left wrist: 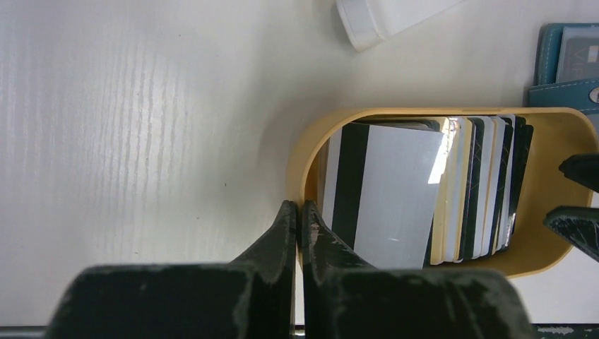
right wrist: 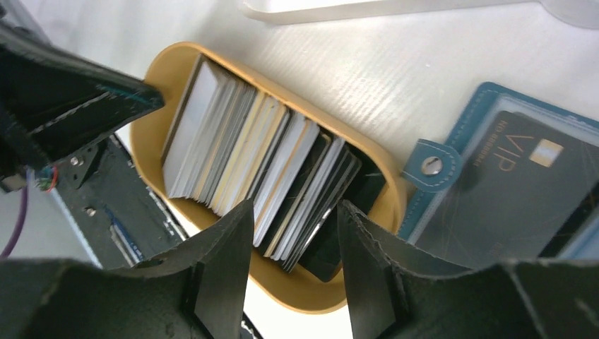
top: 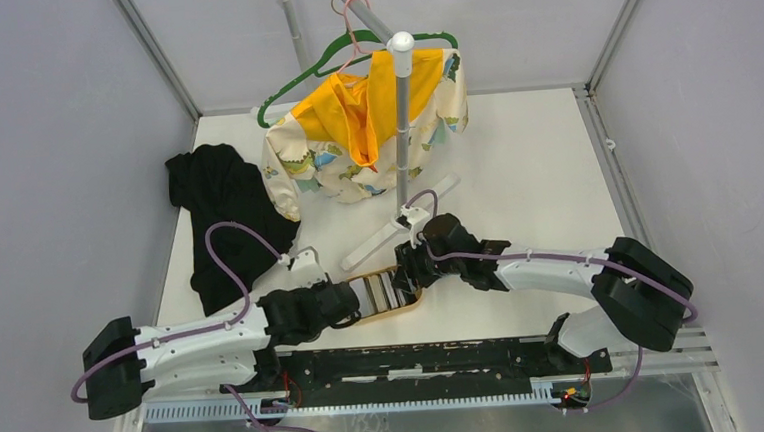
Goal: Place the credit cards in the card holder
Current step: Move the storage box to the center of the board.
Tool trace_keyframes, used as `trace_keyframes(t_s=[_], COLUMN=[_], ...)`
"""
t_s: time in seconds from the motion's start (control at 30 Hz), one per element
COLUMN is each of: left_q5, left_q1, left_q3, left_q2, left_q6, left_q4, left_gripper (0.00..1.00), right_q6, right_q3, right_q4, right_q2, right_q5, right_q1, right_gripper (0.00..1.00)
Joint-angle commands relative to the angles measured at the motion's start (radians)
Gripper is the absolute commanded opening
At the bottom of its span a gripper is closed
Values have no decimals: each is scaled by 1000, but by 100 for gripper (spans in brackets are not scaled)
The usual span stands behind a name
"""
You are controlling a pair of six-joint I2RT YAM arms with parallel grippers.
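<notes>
The credit cards (right wrist: 261,155) stand on edge as a black, white and cream stack inside a tan oval wooden tray (right wrist: 339,289); from above they show as stripes (top: 388,291). My left gripper (left wrist: 299,208) is shut, pinching the tray's left end wall (left wrist: 300,166). My right gripper (right wrist: 297,208) is open above the stack's right end, with nothing between its fingers. The teal card holder (right wrist: 459,123) lies open right of the tray with a black VIP card in its sleeve. It also shows in the left wrist view (left wrist: 547,63).
A white rack base (top: 399,225) with its upright pole stands just behind the tray. A yellow patterned garment (top: 373,126) hangs on it, and a black cloth (top: 222,211) lies at the left. A black rail (top: 417,359) runs along the near edge.
</notes>
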Motion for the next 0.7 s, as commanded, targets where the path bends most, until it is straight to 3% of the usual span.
trace_keyframes(t_s=[0.0,0.17,0.67], left_q5=[-102,-141,-182], left_q1=[-82,-138,-189], left_q3=[56,88,133], left_q2=[43,103,157], left_q6=[-228,-305,-352], left_q4=[-14,-51,-92], left_gripper=[2,2,2], right_q6=[35,60,159], right_q3=[20,6,-16], right_q4=[-21,-8,-7], right_q2=[9,24,54], right_q5=[108,115,120], right_q1=[5,5,8], right_gripper=[54,61,61])
